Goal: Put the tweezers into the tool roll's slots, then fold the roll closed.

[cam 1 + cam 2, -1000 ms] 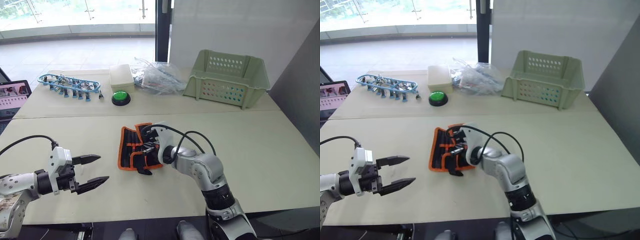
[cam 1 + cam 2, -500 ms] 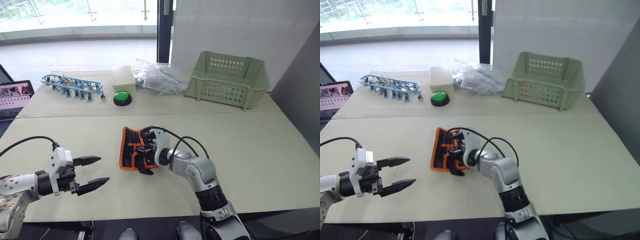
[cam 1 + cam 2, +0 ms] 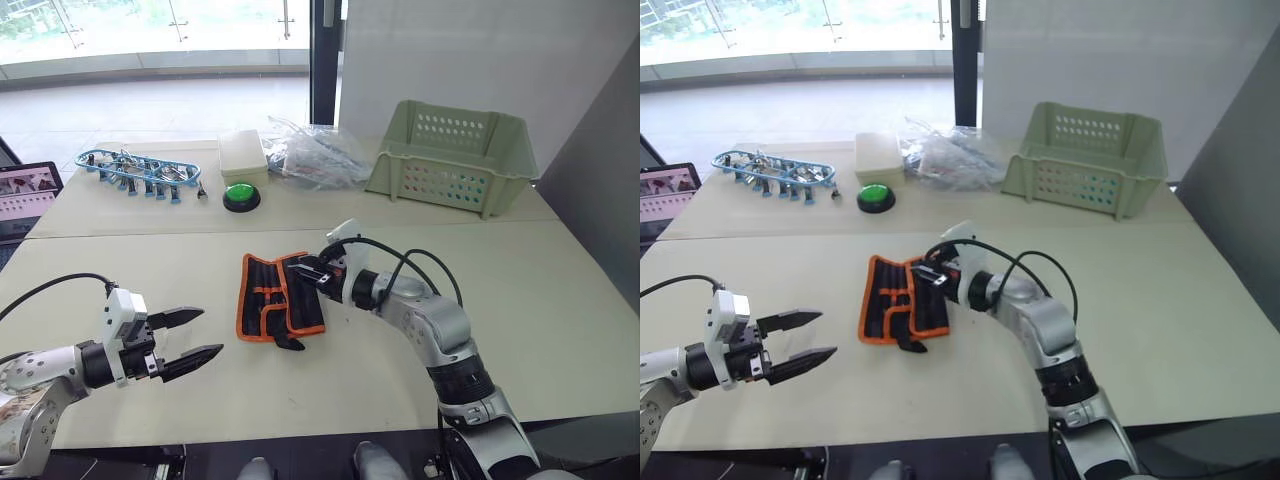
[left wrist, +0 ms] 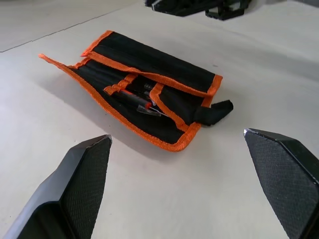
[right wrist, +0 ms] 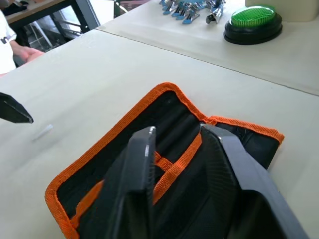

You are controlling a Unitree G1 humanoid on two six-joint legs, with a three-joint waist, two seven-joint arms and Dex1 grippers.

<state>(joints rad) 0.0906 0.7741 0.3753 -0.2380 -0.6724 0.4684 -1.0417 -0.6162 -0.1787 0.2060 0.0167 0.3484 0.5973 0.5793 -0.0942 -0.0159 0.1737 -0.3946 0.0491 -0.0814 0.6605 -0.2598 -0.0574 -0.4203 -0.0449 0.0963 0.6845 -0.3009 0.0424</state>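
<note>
Tool roll: the tool roll [image 3: 278, 308] lies in the middle of the near table [image 3: 560, 300], partly folded, with one flap lying over the other and a black strap end poking out at the near side.
Tweezers: your left wrist view shows slim dark tweezers [image 4: 144, 102] tucked in the slots [image 4: 130, 95] inside the fold. You cannot count all five.
What changed: a moment ago the right gripper was pressed down on the roll. Now it has lifted off and pulled back toward the roll's right edge.
What that means: my guess is the fold has been pressed once. The roll still gapes a bit, so closing it does not look finished.
Left gripper: the left gripper [image 3: 190, 348] hangs over bare table, well to the left of the roll, fingers spread wide, holding nothing.
Right gripper: the right gripper [image 3: 314, 271] sits just above the roll's right edge, fingers a small way apart, holding nothing.
Edges: the roll is well away from every table edge.
Open room: you have bare table on both sides of the roll. The green button [image 3: 241, 194], the blue rack [image 3: 140, 172] and the pale green basket [image 3: 455, 155] are far back.
</note>
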